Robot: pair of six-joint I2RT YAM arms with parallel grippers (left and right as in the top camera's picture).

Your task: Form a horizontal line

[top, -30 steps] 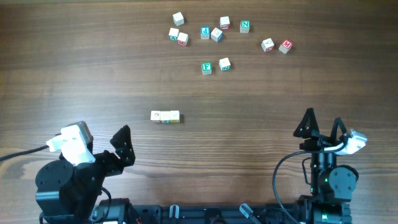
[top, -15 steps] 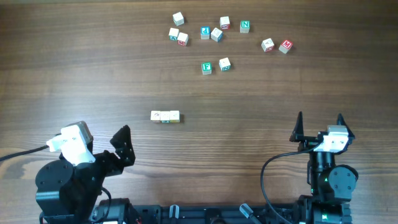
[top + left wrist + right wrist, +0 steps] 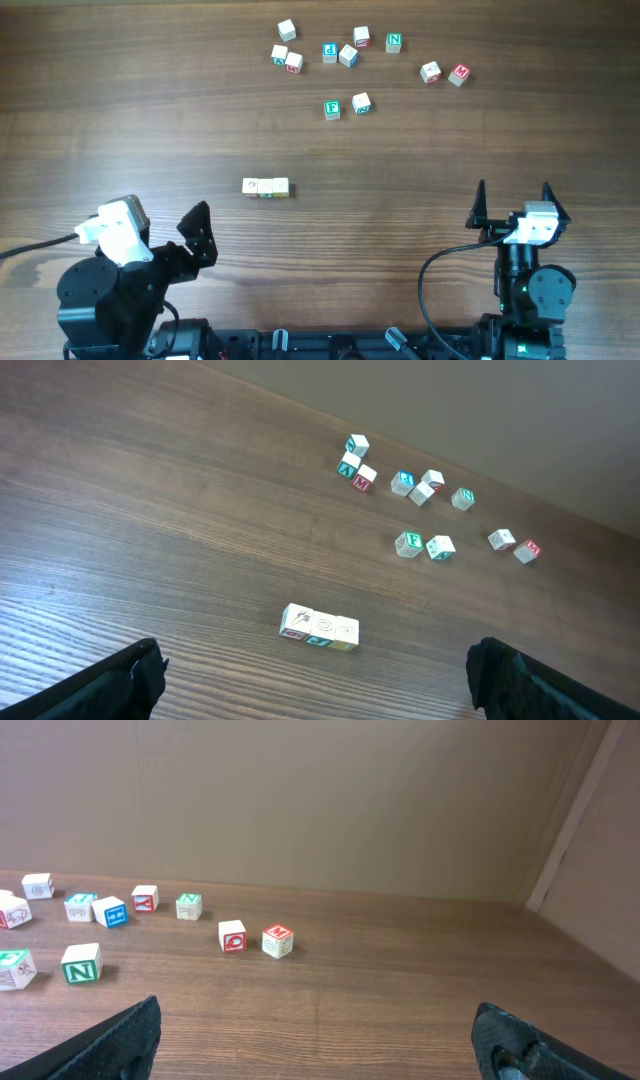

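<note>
The horizontal line (image 3: 265,187) is a row of three pale letter cubes touching side to side, left of the table's middle. It also shows in the left wrist view (image 3: 319,628), ahead of and between my left fingers. My left gripper (image 3: 160,230) (image 3: 320,682) is wide open and empty, near the front left edge, well short of the row. My right gripper (image 3: 513,197) (image 3: 320,1040) is wide open and empty at the front right, far from the row. The row is out of the right wrist view.
Several loose letter cubes lie scattered at the back: a cluster (image 3: 340,52), a green F cube (image 3: 332,109), a green N cube (image 3: 394,42) and two red-faced cubes (image 3: 446,72). A wall rises behind the table (image 3: 320,800).
My right gripper has turned from a tilt toward the right to pointing straight at the back. The left arm and the cubes have not moved.
</note>
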